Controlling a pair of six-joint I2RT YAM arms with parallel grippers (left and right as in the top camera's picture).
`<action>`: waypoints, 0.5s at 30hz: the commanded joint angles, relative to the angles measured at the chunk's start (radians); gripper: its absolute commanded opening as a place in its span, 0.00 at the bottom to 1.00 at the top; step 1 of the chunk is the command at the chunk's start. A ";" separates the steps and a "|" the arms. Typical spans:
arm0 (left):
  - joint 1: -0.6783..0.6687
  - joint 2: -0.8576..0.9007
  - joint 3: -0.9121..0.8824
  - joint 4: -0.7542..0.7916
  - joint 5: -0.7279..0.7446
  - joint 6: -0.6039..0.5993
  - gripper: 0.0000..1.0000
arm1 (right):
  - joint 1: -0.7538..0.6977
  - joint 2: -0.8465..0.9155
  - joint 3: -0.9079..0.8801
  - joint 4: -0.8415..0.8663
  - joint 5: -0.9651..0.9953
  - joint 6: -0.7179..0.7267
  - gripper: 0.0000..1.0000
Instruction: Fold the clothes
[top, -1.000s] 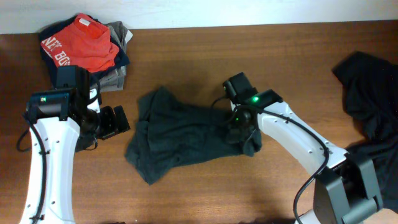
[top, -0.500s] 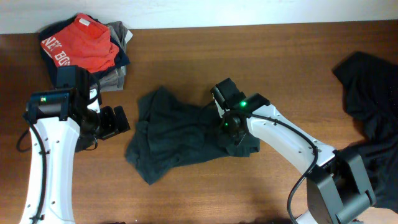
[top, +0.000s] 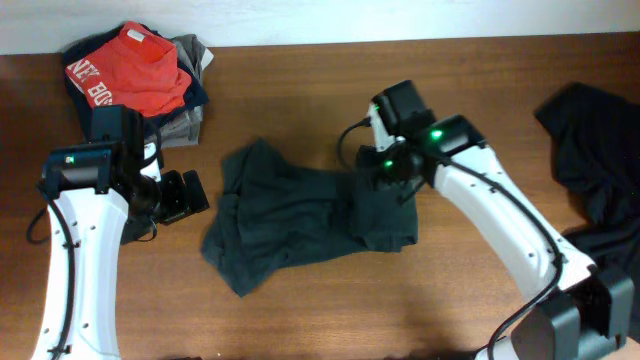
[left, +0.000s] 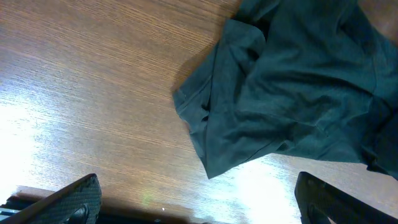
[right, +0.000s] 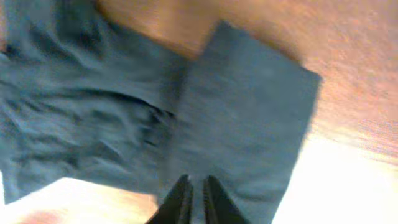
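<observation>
A dark green garment (top: 290, 215) lies crumpled in the middle of the wooden table, its right end folded over into a flat rectangular flap (top: 385, 215). My right gripper (top: 384, 172) hovers over the flap's upper edge; in the right wrist view its fingers (right: 196, 190) are close together with nothing between them, above the garment (right: 242, 118). My left gripper (top: 185, 195) is open and empty, left of the garment; the left wrist view shows the garment's lower left corner (left: 292, 93) ahead of the wide-spread fingers (left: 199, 202).
A stack of folded clothes with a red shirt (top: 135, 75) on top sits at the back left. A heap of black clothes (top: 590, 150) lies at the right edge.
My right gripper dipped slightly left at the garment's right end, then moved back up and to the right. The garment's right end now lies flatter, as a squared flap. The left arm has not moved.
</observation>
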 joint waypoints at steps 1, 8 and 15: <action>-0.003 -0.004 -0.005 0.003 0.004 0.015 0.99 | -0.023 0.039 -0.041 0.008 -0.003 0.003 0.04; -0.003 -0.004 -0.005 0.004 0.004 0.015 0.99 | -0.022 0.140 -0.192 0.174 -0.156 0.010 0.04; -0.003 -0.004 -0.005 0.005 0.004 0.015 0.99 | 0.041 0.280 -0.270 0.336 -0.320 0.048 0.04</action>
